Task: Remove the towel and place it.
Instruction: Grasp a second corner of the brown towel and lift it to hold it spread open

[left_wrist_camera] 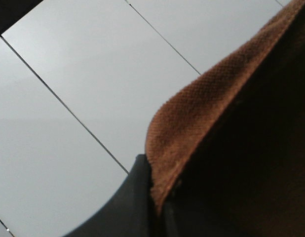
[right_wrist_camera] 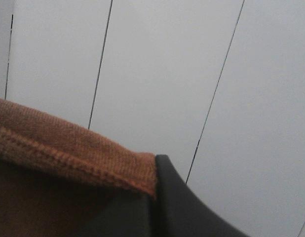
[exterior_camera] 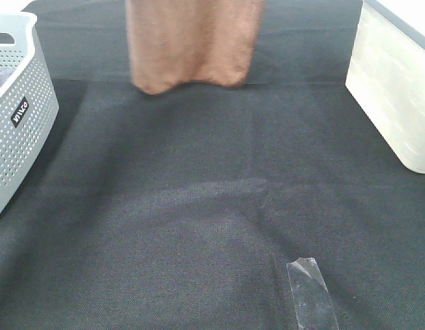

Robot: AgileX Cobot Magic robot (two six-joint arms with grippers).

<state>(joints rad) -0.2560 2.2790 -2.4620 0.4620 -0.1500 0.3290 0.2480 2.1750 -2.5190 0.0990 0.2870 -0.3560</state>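
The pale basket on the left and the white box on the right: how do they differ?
The basket has walls full of small holes; the box has closed, cloudy walls with a faint brick-like pattern. The basket carries a small black label; the box shows none. The basket's corner is rounded; the box looks squarer. Both are pale, stand on the dark table and are cut off by the picture's edge.

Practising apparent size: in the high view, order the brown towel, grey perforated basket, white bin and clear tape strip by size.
1. Brown terry towel.
2. Grey perforated plastic basket, white plastic bin: alike, both cropped.
3. Clear tape strip.
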